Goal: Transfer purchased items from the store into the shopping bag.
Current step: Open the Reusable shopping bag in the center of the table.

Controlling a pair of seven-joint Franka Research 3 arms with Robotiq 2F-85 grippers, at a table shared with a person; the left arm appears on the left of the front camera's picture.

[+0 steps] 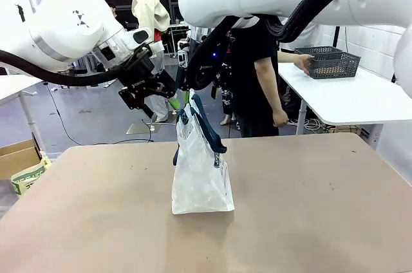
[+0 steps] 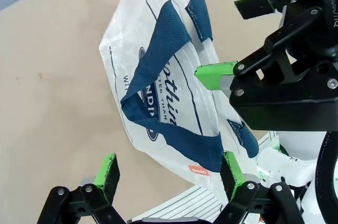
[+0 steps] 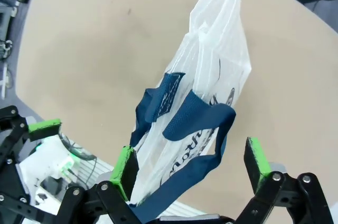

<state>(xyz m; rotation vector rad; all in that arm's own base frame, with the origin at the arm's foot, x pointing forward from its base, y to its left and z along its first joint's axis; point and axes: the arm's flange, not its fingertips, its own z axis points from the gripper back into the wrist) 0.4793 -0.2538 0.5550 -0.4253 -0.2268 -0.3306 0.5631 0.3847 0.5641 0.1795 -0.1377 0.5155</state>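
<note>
Treat shopping bag (image 1: 201,176), upright at middle of table (image 1: 96,221), as light, limp, slippery film; take hold at navy strap handles (image 2: 169,39), left gripper (image 2: 169,174) and right gripper (image 3: 191,165) both wide and empty beside them.

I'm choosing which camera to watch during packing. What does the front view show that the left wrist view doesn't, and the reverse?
Front: the dark grey basket on the white side table, a person's hand at its edge. Left wrist: the red tag and logo lettering. Both: the shopping bag standing on the brown table, left gripper and right gripper open near its blue handles.
</note>
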